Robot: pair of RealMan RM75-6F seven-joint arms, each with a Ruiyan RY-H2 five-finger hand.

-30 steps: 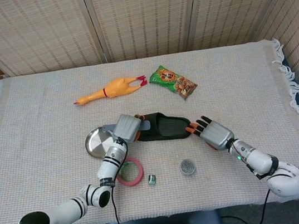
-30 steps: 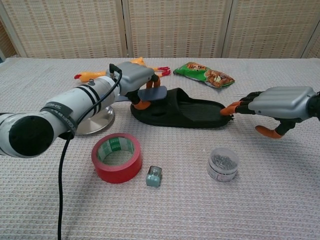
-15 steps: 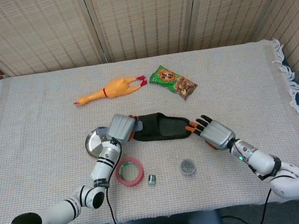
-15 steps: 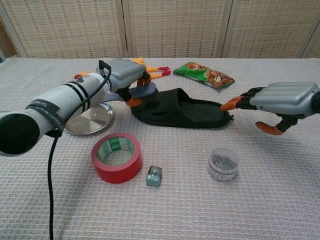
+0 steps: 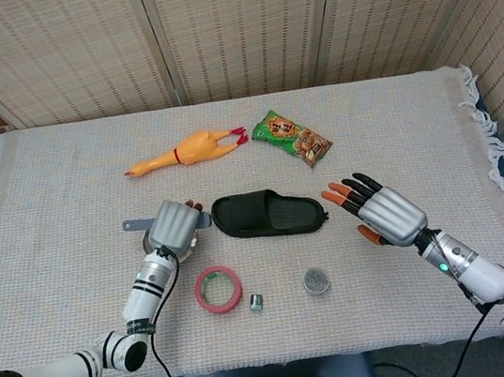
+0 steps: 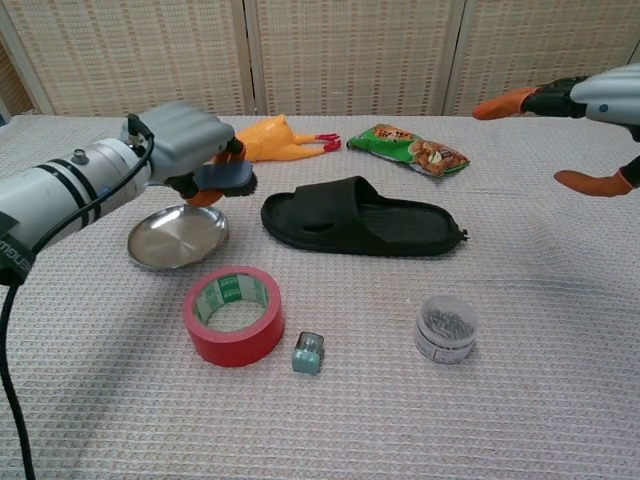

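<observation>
My left hand [image 5: 174, 226] [image 6: 185, 143] grips a flat blue-grey tool [image 6: 224, 177] with a dark underside. It holds the tool just above the round metal plate [image 6: 178, 238], and the tool's thin handle [image 5: 130, 226] sticks out to the left. A black slipper [image 5: 267, 215] [image 6: 360, 220] lies flat in the middle of the table, right of that hand and apart from it. My right hand [image 5: 381, 213] [image 6: 590, 100] is raised off the table to the right of the slipper's heel, fingers spread, holding nothing.
A red tape roll [image 5: 218, 289] [image 6: 234, 315], a small grey-green clip [image 5: 256, 303] [image 6: 308, 353] and a clear jar of pins [image 5: 316, 280] [image 6: 445, 328] lie near the front edge. A rubber chicken [image 5: 185, 150] [image 6: 275, 137] and a green snack bag [image 5: 292, 137] [image 6: 408, 148] lie behind the slipper.
My left hand drew back leftward from the slipper's toe with the blue-grey tool and is now over the plate. My right hand left the slipper's heel, rose and spread open.
</observation>
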